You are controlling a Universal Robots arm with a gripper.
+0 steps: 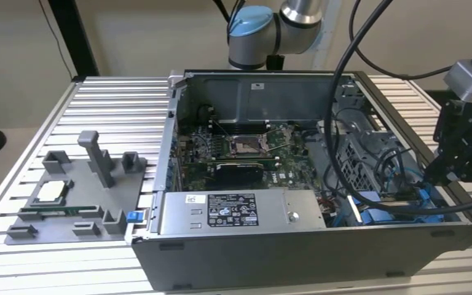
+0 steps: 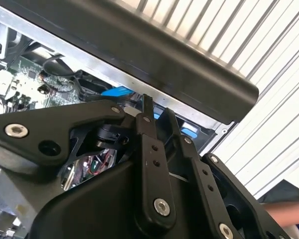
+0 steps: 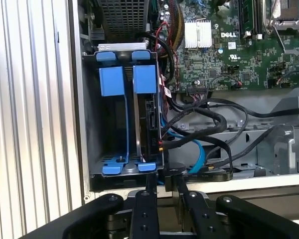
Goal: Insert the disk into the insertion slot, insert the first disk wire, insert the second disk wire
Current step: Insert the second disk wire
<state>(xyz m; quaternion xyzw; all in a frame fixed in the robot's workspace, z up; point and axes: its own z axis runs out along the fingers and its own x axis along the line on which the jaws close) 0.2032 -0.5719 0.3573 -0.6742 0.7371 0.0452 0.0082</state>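
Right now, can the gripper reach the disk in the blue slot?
Probably yes. The gripper hangs right at the end of the insertion slot where the disk sits, and the black cables lie off to one side.

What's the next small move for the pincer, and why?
Probably a short nudge of the pincer toward the black connector beside it. The disk already stands on edge in the insertion slot, and the cables lie beside it; whether any is plugged in is unclear.
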